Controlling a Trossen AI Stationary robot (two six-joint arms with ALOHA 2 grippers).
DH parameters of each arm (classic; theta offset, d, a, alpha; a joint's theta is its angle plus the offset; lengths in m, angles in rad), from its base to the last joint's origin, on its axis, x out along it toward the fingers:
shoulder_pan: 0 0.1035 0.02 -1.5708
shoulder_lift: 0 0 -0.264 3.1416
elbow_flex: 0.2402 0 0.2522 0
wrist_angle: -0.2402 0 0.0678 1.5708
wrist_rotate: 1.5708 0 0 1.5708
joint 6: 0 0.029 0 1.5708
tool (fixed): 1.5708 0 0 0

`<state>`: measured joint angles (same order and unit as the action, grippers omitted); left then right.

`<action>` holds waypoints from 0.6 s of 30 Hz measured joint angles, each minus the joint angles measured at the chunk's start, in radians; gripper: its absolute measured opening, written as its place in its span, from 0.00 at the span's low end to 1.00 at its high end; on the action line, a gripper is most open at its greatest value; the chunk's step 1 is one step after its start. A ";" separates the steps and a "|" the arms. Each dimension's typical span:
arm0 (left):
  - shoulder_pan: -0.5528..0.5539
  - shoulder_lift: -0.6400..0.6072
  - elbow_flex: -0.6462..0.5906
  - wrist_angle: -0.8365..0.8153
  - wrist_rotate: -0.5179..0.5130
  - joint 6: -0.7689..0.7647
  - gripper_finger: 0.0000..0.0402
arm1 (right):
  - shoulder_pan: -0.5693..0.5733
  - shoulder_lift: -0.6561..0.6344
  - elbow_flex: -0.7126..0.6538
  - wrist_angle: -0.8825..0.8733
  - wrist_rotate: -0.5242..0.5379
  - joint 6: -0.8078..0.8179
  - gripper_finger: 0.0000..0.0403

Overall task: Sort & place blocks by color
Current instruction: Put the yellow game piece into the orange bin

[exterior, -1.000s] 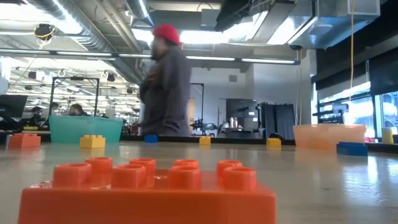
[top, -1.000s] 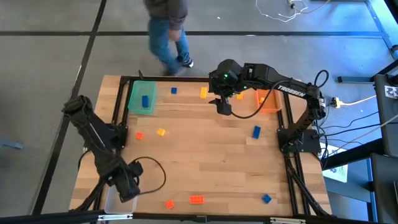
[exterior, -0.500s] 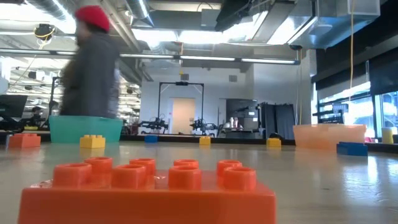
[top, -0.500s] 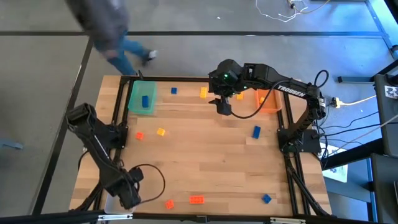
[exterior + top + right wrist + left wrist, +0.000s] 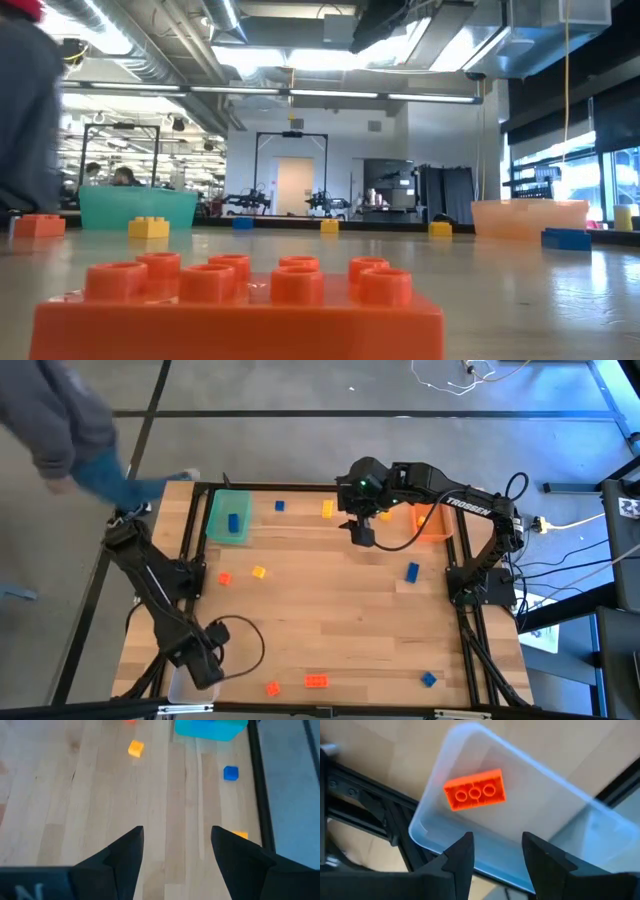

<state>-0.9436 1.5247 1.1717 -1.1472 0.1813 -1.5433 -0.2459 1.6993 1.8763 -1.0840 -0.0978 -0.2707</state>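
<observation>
One word can be read — "TROSSEN", in white, on the right arm [image 5: 470, 506] — nothing else.

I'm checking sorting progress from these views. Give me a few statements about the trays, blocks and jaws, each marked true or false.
1. A red-orange block lies in the clear tray. True.
2. The left gripper holds that block. False: its jaws stand apart above the tray, empty.
3. The green tray holds a blue block. True.
4. The right gripper is shut on a yellow block. False: its jaws are open and empty over bare table.
5. All blocks are sorted. False: several lie loose on the table.
</observation>
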 joint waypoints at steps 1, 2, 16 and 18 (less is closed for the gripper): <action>0.005 -0.024 0.000 -0.001 -0.031 -0.017 0.39 | 0.000 0.000 0.000 -0.016 0.000 0.000 0.58; 0.010 -0.052 0.000 -0.002 -0.072 -0.035 0.39 | 0.000 0.000 0.000 -0.030 0.000 0.000 0.58; 0.370 -0.277 0.001 -0.208 -0.355 -0.023 0.39 | -0.049 0.001 0.000 -0.168 0.000 0.021 0.58; 0.444 -0.277 0.001 -0.205 -0.355 0.042 0.39 | -0.059 0.001 -0.001 -0.195 0.000 -0.015 0.58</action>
<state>-0.4998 1.2472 1.1728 -1.3526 -0.1735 -1.5013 -0.3045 1.7000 1.8757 -1.2792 -0.0977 -0.2853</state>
